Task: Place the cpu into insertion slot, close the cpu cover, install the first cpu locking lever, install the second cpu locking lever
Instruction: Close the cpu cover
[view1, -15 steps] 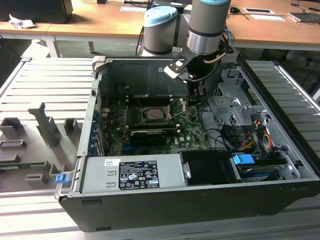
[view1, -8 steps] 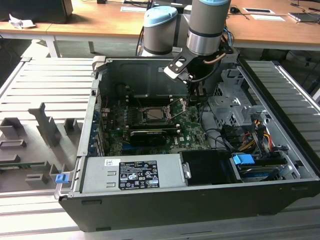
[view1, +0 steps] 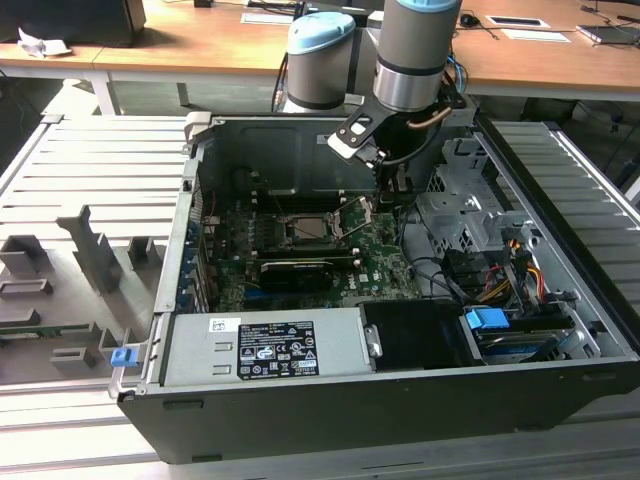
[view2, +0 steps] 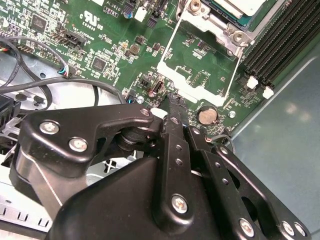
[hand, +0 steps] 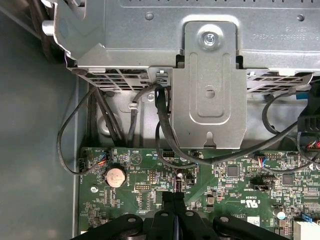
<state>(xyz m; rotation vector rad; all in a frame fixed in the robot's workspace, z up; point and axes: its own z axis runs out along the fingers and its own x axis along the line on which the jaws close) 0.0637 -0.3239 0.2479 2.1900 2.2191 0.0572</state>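
Gripper of black metal, fingers pressed together, just beside raised silver-grey square cpu cover; white printed label well apart, too small to read.

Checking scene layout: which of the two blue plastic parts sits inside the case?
The larger blue part, at the exterior view's right, is inside the case; the smaller blue clip sits outside, by the grey tray.
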